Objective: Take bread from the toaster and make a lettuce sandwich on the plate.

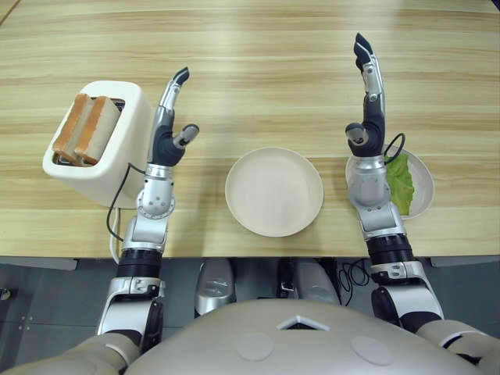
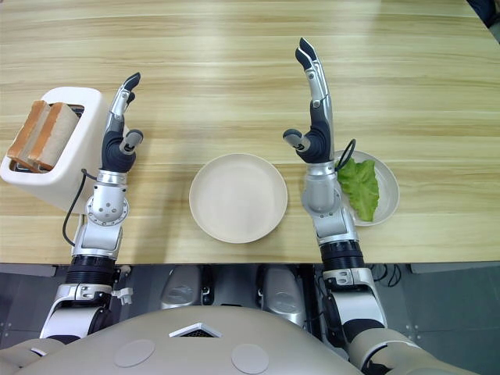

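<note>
Poking from the toaster (image 1: 117,160), bread (image 1: 84,129) sits beside left robot hand (image 1: 166,137).

You see two bread slices (image 1: 86,129) standing in the toaster (image 1: 129,152), just beside the left hand (image 1: 166,134). The plate (image 1: 273,191) lies between the two hands. Both hands have their fingers (image 1: 367,66) stretched and hold nothing. The lettuce (image 1: 400,181) rests on a small dish (image 1: 426,187), next to the right hand (image 1: 369,121).

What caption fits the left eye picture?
Bread in toaster, empty plate, lettuce on its dish; left robot hand and right robot hand open.
</note>
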